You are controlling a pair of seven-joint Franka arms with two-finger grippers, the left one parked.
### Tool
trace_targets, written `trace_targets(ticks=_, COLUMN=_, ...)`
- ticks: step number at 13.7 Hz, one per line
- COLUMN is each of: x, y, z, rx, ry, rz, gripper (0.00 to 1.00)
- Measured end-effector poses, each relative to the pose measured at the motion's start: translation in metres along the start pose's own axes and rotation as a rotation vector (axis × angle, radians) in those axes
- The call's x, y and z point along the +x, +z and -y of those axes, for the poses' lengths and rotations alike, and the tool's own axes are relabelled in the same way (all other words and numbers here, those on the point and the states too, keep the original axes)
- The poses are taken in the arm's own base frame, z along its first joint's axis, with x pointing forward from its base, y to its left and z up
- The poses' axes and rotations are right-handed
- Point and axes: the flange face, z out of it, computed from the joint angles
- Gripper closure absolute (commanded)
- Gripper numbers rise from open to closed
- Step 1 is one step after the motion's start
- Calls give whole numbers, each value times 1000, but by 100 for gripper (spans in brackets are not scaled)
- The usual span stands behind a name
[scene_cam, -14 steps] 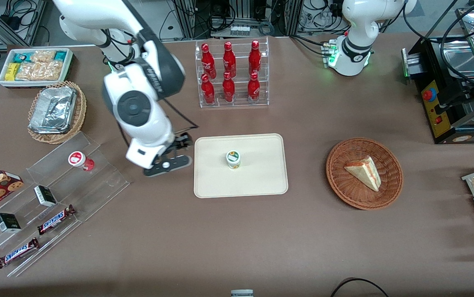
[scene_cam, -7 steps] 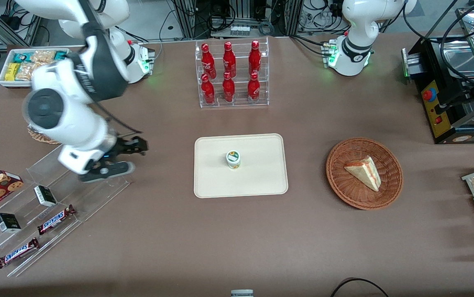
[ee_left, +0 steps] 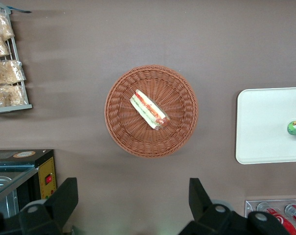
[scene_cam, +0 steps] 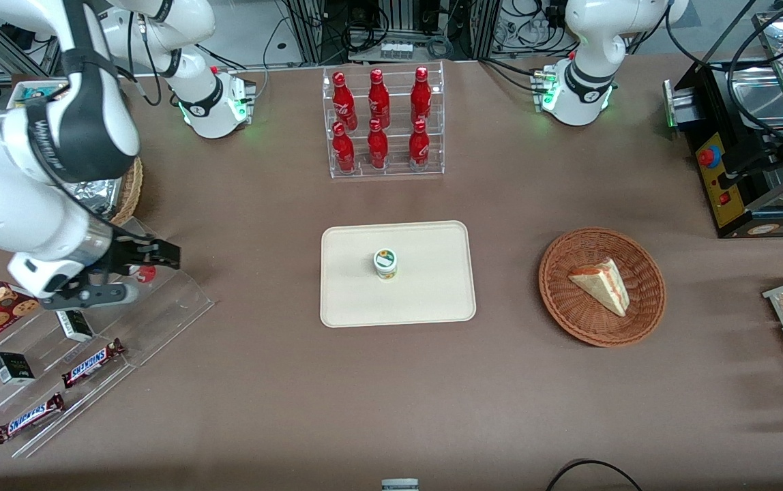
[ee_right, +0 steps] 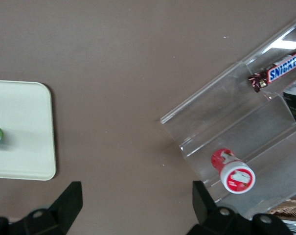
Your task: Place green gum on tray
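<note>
- Near the middle of the large cream-beige rectangular tray [scene_cam: 432, 300], the small white-bodied green gum bottle [scene_cam: 385, 263] with its green-and-yellow round label is seen standing upright, clear of every rim.
- From this the placement is judged complete; nothing further appears to be owed to the tray.
- Above the clear acrylic stepped display stand [scene_cam: 159, 300] at the working arm's end of the brown table [scene_cam: 296, 409], the right arm's black two-finger gripper [scene_cam: 115, 273] is held with its fingers spread apart and nothing between them, as the right wrist view also shows [ee_right: 135, 203].
- A similar white bottle with a red label and red base [ee_right: 233, 171] is seen standing upright on one step of the stand, just under the gripper and apart from it.
- The main risk is judged to be a descent here: the red bottle could be knocked off its step, or the light acrylic stand pushed along the table.
- A second risk is confusion between the two bottles, since they match in shape; a grasp on the red one would undo a finished task.
- Two Snickers bars [scene_cam: 91, 361] and small dark boxes [scene_cam: 74, 324] are set on the lower steps, nearer the front camera, and could be scattered by a sideways sweep.
- The rack of red bottles [scene_cam: 381, 123] and the wicker basket holding a sandwich wedge [scene_cam: 599, 286] lie well apart from the gripper and are judged safe.
</note>
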Motion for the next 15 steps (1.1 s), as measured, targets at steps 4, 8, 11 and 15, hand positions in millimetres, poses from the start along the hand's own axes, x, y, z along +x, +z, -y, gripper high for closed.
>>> trace_targets(ticks=4, x=-12, y=-14, z=-39, rx=20, ry=51, rz=-21, gripper=0)
trace_targets(ticks=8, x=-25, y=-20, z=-84, rx=27, ry=73, rz=-24, gripper=0)
trace_targets(ticks=11, x=-35, y=-25, z=-100, rx=32, ry=94, rz=-13, gripper=0)
trace_targets(ticks=15, x=-50, y=-44, z=-97, rx=34, ry=93, rz=-4, gripper=0)
